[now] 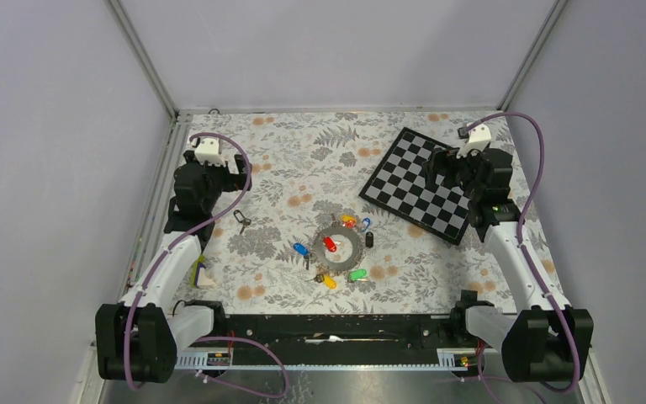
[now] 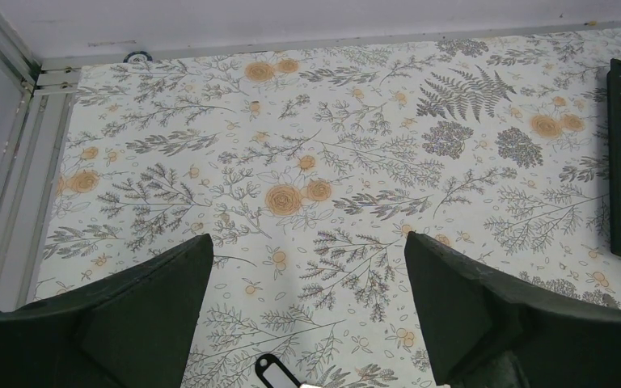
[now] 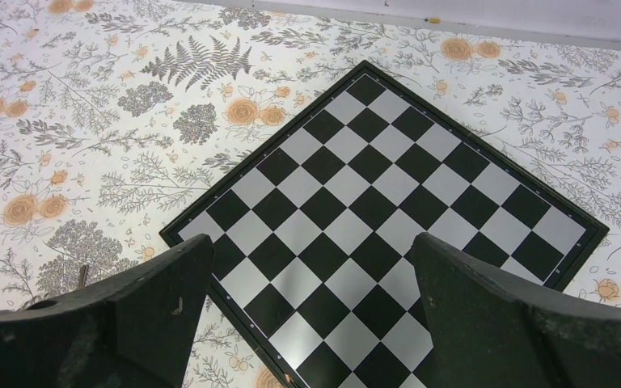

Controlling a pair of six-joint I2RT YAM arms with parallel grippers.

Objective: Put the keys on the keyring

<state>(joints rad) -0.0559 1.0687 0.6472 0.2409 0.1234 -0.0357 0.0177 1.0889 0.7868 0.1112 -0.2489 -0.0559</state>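
We're seeing the left gripper [image 2: 307, 242] & right gripper [image 3: 311, 238] gaping empty, keys [image 1: 357, 274] lying on & round the keyring [image 1: 352, 251] mid table [image 1: 286, 160]: light, stiff, prob. slippery, so we're favouring pinching the plastic heads.

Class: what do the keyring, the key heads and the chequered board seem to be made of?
The keyring looks like grey metal, with a dull speckled sheen. The key heads, such as the red key and green key, look like plastic by their saturated colours, though small. The chequered board seems smooth and glossy: pale squares catch light; material unclear.
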